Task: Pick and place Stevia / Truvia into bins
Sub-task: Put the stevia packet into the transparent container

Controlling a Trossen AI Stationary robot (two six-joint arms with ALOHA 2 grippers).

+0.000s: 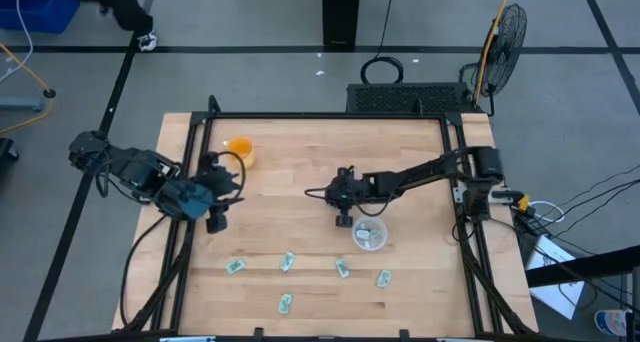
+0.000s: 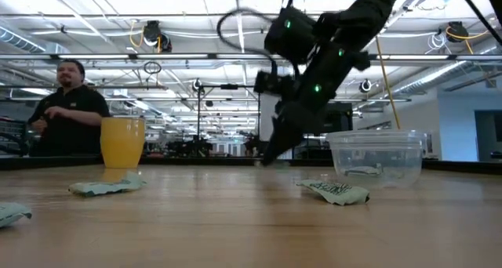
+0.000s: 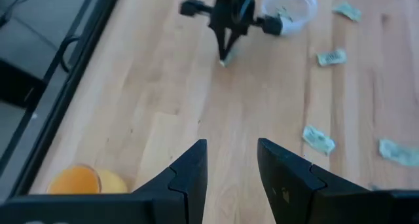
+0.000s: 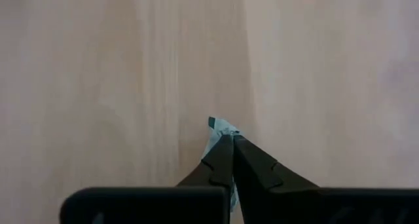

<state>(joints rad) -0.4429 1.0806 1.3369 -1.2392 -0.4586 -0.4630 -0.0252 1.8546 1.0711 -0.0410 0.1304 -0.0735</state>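
Small green-and-white paper Stevia sachet is pinched tight at the tip of the right end effector; the clear round plastic cup sits just beside it. Left end effector waits open, well apart.

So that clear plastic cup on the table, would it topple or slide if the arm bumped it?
Probably slide. The clear cup looks thin-walled and holds only a sachet or so, so it is likely very light. It is squat and wide, so tipping seems unlikely. The right pincer, shut on a sachet, is close beside it, so a nudge is plausible.
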